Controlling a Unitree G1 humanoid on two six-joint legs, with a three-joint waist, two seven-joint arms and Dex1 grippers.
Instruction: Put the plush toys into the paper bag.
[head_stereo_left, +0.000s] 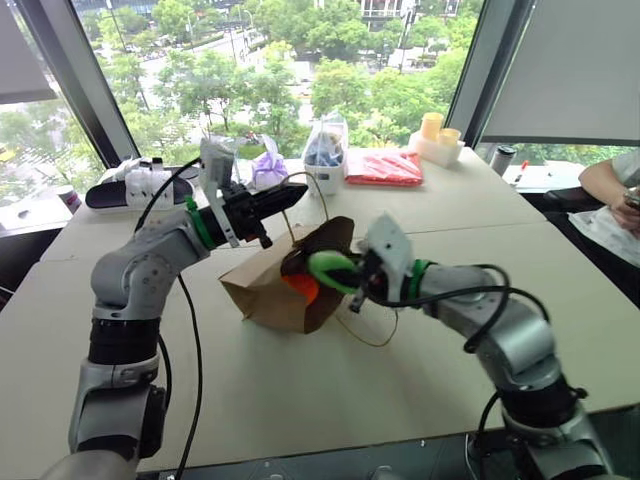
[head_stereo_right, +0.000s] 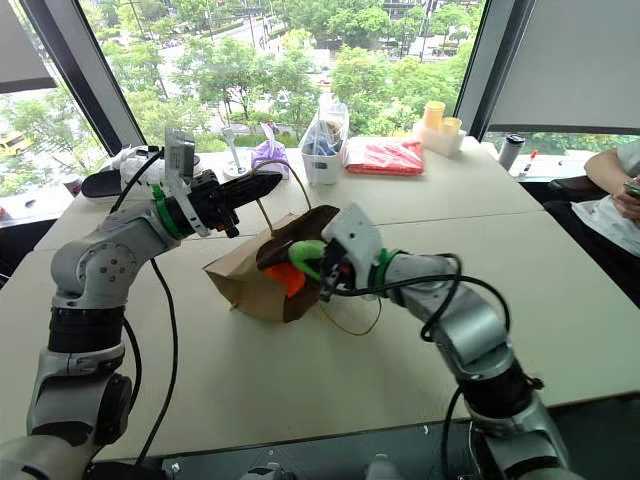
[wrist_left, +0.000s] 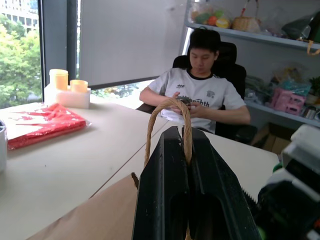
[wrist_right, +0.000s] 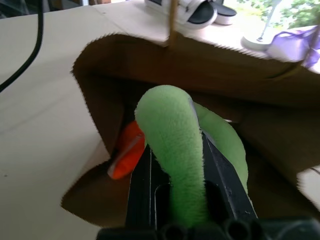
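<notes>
The brown paper bag (head_stereo_left: 262, 290) lies on its side in the middle of the table, its mouth facing my right arm. My left gripper (head_stereo_left: 295, 197) is shut on the bag's cord handle (wrist_left: 186, 130) and holds it up above the bag. At the bag's mouth, my right gripper (head_stereo_left: 350, 280) is shut on the green plush toy (wrist_right: 172, 130), which bulges out between the fingers. The orange plush toy (wrist_right: 127, 152) lies inside the bag, just behind the green one.
Along the table's far edge stand a purple pouch (head_stereo_left: 268, 168), a clear plastic bag with blue contents (head_stereo_left: 325, 150), a red packet (head_stereo_left: 385, 167) and yellow cups (head_stereo_left: 438, 130). Sandals (head_stereo_left: 140, 185) lie far left. A person (head_stereo_left: 615, 195) sits at the right.
</notes>
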